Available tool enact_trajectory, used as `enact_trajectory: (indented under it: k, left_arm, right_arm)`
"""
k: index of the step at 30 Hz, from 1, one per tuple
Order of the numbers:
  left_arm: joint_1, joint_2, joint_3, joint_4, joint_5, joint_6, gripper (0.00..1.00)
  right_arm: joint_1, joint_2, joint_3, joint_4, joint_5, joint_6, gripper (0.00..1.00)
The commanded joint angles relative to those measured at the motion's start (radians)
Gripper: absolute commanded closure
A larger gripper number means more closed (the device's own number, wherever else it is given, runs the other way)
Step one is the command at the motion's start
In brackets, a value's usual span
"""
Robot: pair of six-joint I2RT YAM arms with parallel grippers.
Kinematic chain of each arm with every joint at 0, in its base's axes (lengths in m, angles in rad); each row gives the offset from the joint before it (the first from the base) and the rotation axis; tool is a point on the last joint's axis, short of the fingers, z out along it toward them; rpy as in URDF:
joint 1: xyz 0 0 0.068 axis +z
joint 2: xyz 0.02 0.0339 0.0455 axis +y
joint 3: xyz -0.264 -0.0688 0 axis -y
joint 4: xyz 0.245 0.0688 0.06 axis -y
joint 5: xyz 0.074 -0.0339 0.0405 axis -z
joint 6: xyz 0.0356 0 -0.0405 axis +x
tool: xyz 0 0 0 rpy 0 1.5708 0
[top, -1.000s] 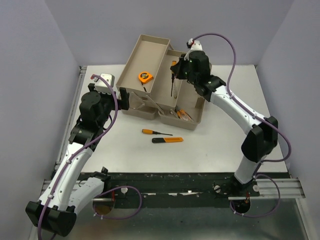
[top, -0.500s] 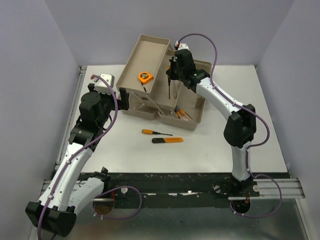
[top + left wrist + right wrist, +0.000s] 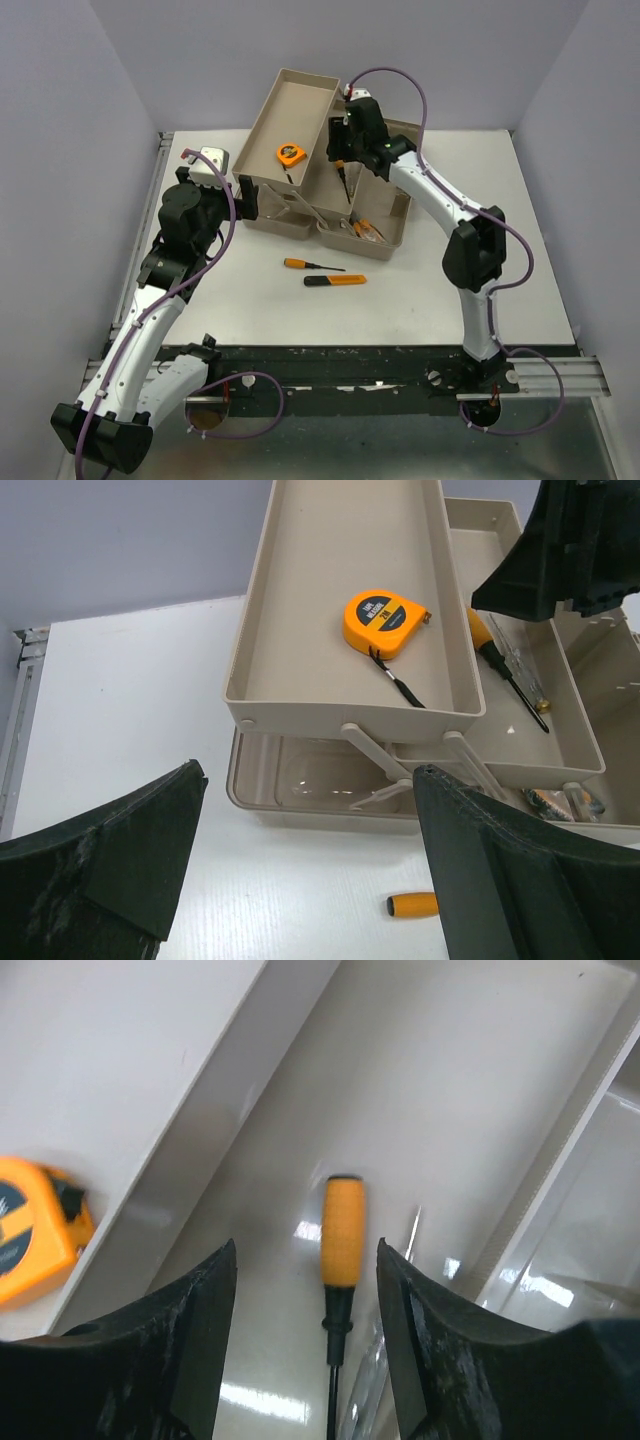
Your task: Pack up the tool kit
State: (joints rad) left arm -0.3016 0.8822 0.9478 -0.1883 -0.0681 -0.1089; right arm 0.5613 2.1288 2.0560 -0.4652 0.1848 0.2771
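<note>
The beige tool kit box stands open at the back of the table with its trays folded out. An orange tape measure lies in the left tray. My right gripper hangs open over the middle tray. An orange-handled screwdriver sits between its fingers, touched by neither pad. My left gripper stands wide open and holds nothing, just left of the box's front corner.
On the table in front of the box lie a slim screwdriver and a thicker orange-and-black tool. The slim screwdriver's handle end shows beside my left finger. More small tools sit in the box's lower right compartment.
My right arm swung left over the middle tray with the screwdriver, then its jaws opened and let the screwdriver go. My left arm has not moved.
</note>
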Motion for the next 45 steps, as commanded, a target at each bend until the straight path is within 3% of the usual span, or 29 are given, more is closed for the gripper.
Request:
enact_trajectory:
  k: [1, 4, 7, 12, 17, 22, 34, 45]
  left_arm:
    - [-0.002, -0.009, 0.003, 0.009, -0.007, 0.003, 0.01]
    - [-0.002, -0.008, 0.003, 0.009, -0.007, 0.002, 0.01]
    - [-0.002, -0.009, 0.005, 0.007, -0.006, -0.003, 0.01]
    - [-0.002, -0.008, 0.005, 0.007, -0.001, -0.006, 0.01]
    - [-0.002, 0.009, 0.012, -0.007, -0.024, -0.012, 0.01]
    - [-0.002, 0.008, 0.014, -0.007, -0.01, -0.017, 0.01]
    - [-0.002, -0.041, -0.004, 0.012, -0.062, -0.014, 0.01]
    - [0.048, -0.058, 0.005, -0.005, -0.151, -0.028, 0.01]
  right_arm:
    - [0.002, -0.171, -0.127, 0.097, -0.178, -0.076, 0.35]
    - [0.023, -0.353, -0.317, 0.273, -0.359, -0.166, 0.34]
    - [0.09, -0.484, -0.447, 0.295, -0.467, -0.333, 0.31]
    - [0.253, -0.538, -0.519, 0.169, -0.398, -0.519, 0.31]
    - [0.36, -0.474, -0.586, 0.16, -0.329, -0.536, 0.34]
    - [0.429, -0.307, -0.53, 0.057, -0.141, -0.593, 0.41]
    - [0.437, -0.101, -0.514, 0.125, -0.088, -0.61, 0.39]
    - [0.437, -0.026, -0.497, 0.157, -0.099, -0.622, 0.38]
